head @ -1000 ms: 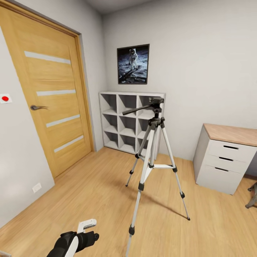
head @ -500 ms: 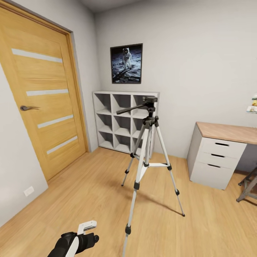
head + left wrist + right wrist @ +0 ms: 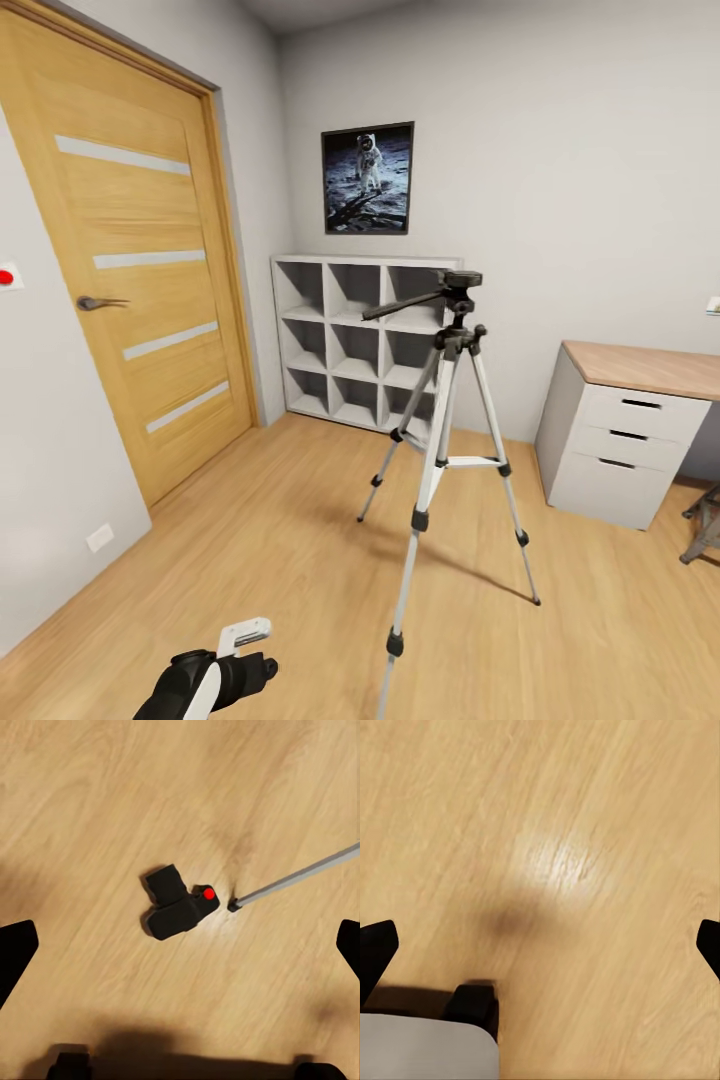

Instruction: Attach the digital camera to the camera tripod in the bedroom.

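The camera tripod [image 3: 445,420] stands on the light wood floor in the middle of the bedroom, silver legs spread, black pan head and long handle [image 3: 410,303] at the top. In the left wrist view the digital camera [image 3: 177,911] lies on the floor, black with a red button [image 3: 208,893], close beside one tripod foot [image 3: 233,904]. My left gripper [image 3: 180,956] hangs open above it, fingers [image 3: 16,949] wide apart and touching nothing. My left arm [image 3: 205,675] shows at the head view's lower edge. My right gripper [image 3: 540,945] is open over bare floor.
A wooden door [image 3: 140,270] fills the left wall. White cube shelves [image 3: 350,340] stand at the back under an astronaut picture [image 3: 367,180]. A white drawer unit with a wooden top [image 3: 625,440] is at the right, with a dark stand [image 3: 703,525] beside it.
The whole head view has swung, so the room shifts right in the picture compared with half a second ago. The tripod itself and my left arm have not visibly moved.
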Controlling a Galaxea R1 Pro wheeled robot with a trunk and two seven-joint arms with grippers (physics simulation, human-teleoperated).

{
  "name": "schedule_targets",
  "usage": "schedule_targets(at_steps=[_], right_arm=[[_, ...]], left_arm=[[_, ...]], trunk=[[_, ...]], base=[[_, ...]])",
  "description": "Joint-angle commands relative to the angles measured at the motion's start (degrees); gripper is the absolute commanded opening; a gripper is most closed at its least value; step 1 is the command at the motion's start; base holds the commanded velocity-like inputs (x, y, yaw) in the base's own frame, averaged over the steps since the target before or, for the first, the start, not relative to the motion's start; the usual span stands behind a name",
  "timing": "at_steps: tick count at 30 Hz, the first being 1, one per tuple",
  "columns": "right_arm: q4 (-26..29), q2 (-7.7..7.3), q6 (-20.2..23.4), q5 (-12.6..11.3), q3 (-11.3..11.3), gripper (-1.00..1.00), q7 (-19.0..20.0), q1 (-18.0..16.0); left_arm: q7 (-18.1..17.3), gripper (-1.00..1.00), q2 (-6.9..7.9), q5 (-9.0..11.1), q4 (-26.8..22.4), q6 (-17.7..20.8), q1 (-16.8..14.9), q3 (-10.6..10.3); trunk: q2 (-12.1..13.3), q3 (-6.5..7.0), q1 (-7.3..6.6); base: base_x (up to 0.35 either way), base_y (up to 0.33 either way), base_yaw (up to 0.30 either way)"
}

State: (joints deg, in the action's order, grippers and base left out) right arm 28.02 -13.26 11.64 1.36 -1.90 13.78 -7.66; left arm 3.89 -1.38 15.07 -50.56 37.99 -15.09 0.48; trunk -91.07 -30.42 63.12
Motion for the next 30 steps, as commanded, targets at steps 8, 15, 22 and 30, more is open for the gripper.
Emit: schedule_targets(at_steps=[8, 15, 22, 30], right_arm=[[-0.3, 0.1, -1.7, 0.0, -0.1, 1.0, 0.1, 0.1], [-0.3, 0.15, -1.8, -0.1, -0.2, 1.0, 0.1, 0.1], [-0.3, 0.16, -1.7, -0.1, -0.2, 1.0, 0.0, 0.1], [-0.3, 0.15, -1.6, -0.2, -0.2, 1.0, 0.0, 0.1]], left_arm=[[0.5, 1.0, -0.1, 0.6, -0.1, 0.2, 0.0, 0.0], [0.5, 1.0, -0.11, 0.6, -0.1, 0.2, 0.0, 0.0], [0.5, 1.0, -0.11, 0.6, -0.1, 0.2, 0.0, 0.0], [0.2, 1.0, -0.04, 0.6, -0.1, 0.0, 0.0, 0.0]], trunk=[[0.0, -0.06, 0.0], [0.0, -0.06, 0.0], [0.0, -0.06, 0.0], [0.0, -0.06, 0.0]], base=[[0.0, 0.208, -0.001], [0.0, 0.029, 0.0], [0.0, 0.008, 0.0], [0.0, 0.114, 0.0]])
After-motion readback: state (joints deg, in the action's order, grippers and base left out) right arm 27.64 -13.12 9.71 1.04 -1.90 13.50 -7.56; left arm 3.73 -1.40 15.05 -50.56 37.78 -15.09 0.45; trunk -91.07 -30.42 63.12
